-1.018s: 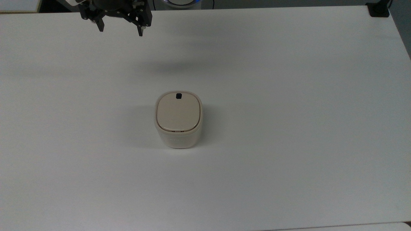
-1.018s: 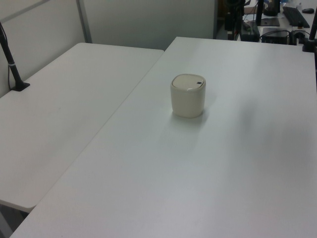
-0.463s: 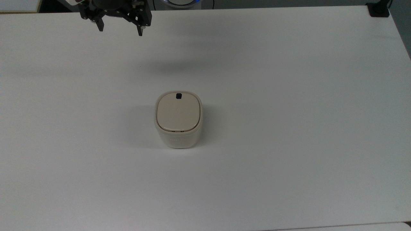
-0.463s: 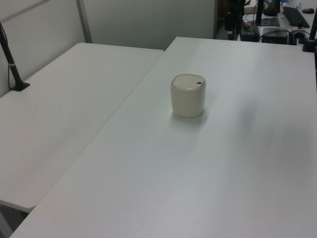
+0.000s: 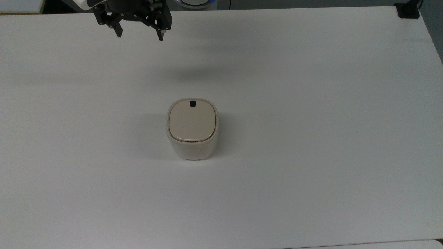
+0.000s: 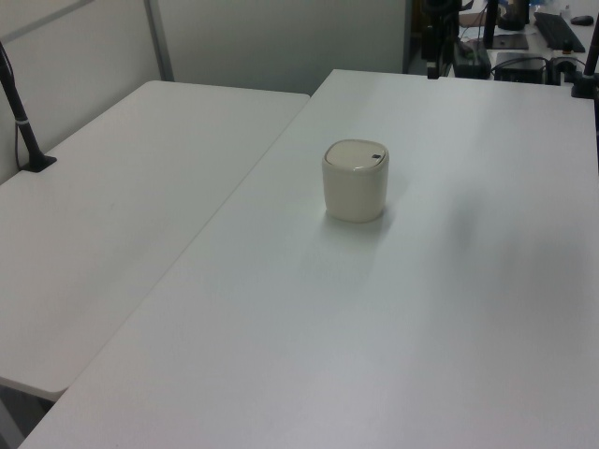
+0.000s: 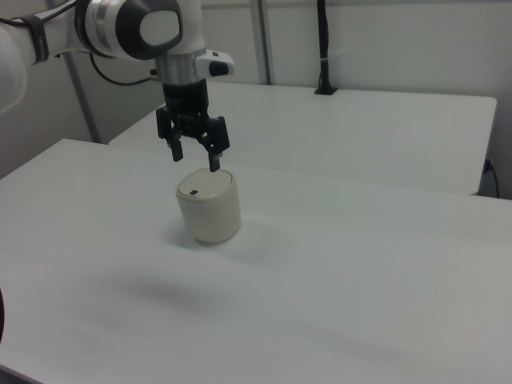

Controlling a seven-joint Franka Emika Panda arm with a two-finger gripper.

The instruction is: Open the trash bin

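The trash bin (image 5: 192,130) is a small cream-white rounded-square tub standing in the middle of the white table (image 5: 311,103). Its flat beige lid (image 5: 191,119) lies shut, with a small black mark (image 5: 192,102) near the far edge. The bin also appears in the left view (image 6: 355,181) and the right view (image 7: 209,206). My gripper (image 5: 140,34) hangs open and empty high above the table, toward the top view's upper left, well away from the bin. In the right view the gripper (image 7: 194,158) appears just above and behind the lid.
A second white table (image 6: 122,206) adjoins on the left view's left. A black post (image 6: 21,117) stands on it. A black clamp (image 5: 408,10) sits at the top view's upper right table corner. Monitors and cables (image 6: 524,37) lie beyond the far edge.
The gripper has shifted slightly to the top view's right and a little toward the bin. The bin and its lid have not moved.
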